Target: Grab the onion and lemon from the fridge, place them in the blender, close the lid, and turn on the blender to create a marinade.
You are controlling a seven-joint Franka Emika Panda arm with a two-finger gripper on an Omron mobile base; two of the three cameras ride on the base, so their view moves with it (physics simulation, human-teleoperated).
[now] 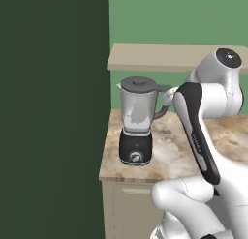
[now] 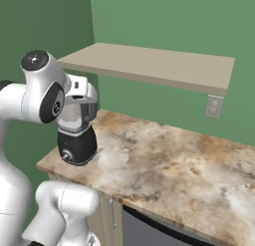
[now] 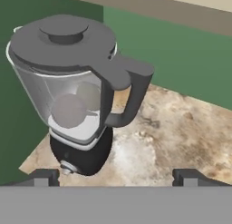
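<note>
We see the blender (image 1: 136,124) at the counter's (image 2: 169,165) left end, lid (image 3: 63,39) on, two round shapes inside. Our gripper (image 3: 115,175) hangs just right of it, spread wide, holding nothing. Shelf (image 2: 154,63) overhead, wall outlet (image 2: 213,106) far right.

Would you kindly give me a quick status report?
Gripper open, holding nothing. Lid on blender, two round shapes inside. Knob untouched, path unobstructed.

a home kitchen: a mottled stone counter (image 2: 169,160) over pale cabinets (image 1: 127,209), a wooden shelf (image 2: 149,64) on the green wall (image 2: 164,21), a wall socket (image 2: 214,106) (just under the shelf), a blender (image 1: 137,120) on the counter.
</note>
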